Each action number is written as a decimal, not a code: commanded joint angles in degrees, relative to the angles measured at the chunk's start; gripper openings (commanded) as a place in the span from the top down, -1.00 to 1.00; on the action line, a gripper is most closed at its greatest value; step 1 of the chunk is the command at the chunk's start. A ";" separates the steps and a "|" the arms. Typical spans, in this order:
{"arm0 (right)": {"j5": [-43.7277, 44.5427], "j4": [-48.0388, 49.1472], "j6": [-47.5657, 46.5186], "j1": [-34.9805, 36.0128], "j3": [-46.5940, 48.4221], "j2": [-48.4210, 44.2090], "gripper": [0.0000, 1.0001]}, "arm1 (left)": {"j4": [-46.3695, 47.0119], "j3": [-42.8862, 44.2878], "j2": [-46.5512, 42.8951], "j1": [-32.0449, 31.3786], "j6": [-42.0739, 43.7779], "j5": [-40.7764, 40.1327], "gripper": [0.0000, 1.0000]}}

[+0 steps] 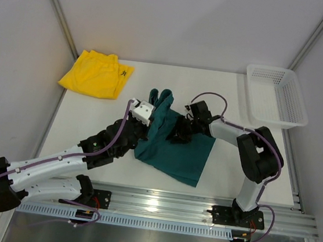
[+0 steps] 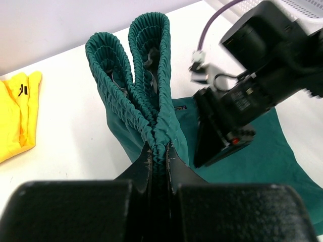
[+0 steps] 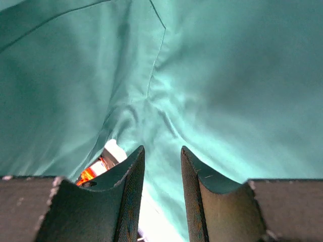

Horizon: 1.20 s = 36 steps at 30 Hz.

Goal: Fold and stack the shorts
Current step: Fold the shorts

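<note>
The dark teal shorts (image 1: 182,151) lie mid-table, their gathered waistband lifted at the far left end. My left gripper (image 1: 152,112) is shut on that waistband (image 2: 151,96), which stands up in ruffled loops in front of the jaws (image 2: 160,151). My right gripper (image 1: 180,133) is open, pressed close against the teal fabric (image 3: 212,75), with cloth filling the view around its jaws (image 3: 161,154). Its black fingers (image 2: 208,141) show beside the waistband in the left wrist view. The yellow shorts (image 1: 97,74) lie folded at the far left corner, also in the left wrist view (image 2: 15,116).
A white mesh basket (image 1: 276,96) stands at the far right edge of the table. Grey walls close in the left, back and right. A metal rail (image 1: 198,207) runs along the near edge by the arm bases.
</note>
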 commanded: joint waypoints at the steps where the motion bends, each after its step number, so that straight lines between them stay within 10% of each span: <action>1: 2.48 -2.82 -2.02 -2.67 -1.98 -7.29 0.24 | 2.82 2.40 -1.26 -0.45 1.71 -0.77 1.00; 18: 11.80 -15.66 -12.39 -20.07 -20.17 -31.73 0.29 | 5.19 7.13 6.38 -3.78 2.33 1.08 1.00; 36: 9.70 -11.11 -12.66 -23.59 -29.32 -36.75 0.37 | 2.21 21.46 31.95 -15.47 1.29 -8.24 1.00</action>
